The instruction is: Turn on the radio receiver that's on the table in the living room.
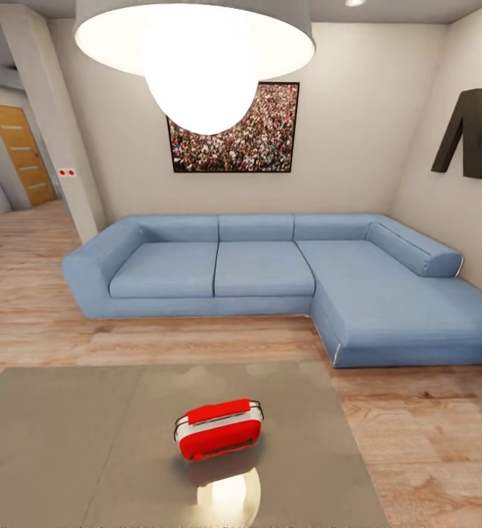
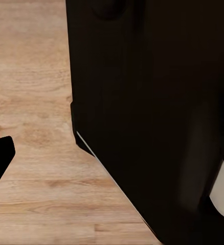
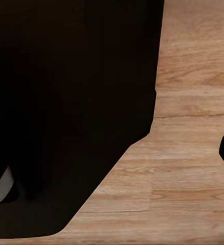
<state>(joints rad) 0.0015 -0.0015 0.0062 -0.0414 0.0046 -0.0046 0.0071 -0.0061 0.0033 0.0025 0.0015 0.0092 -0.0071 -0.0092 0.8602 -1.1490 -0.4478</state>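
The radio receiver (image 1: 218, 429) sits on the grey glossy desk (image 1: 64, 440), toward 6 o'clock of the head view's centre; its dial face is not visible from here. The desk's near edge is cut off by the frame. Beyond it at 12 o'clock stands the blue L-shaped sofa (image 1: 270, 271), under the crowd picture (image 1: 259, 139), which is partly hidden by the glowing pendant lamp (image 1: 196, 51). Both wrist views show a dark robot body over the wood plank floor (image 2: 30, 76); whether either claw is apart or together cannot be told.
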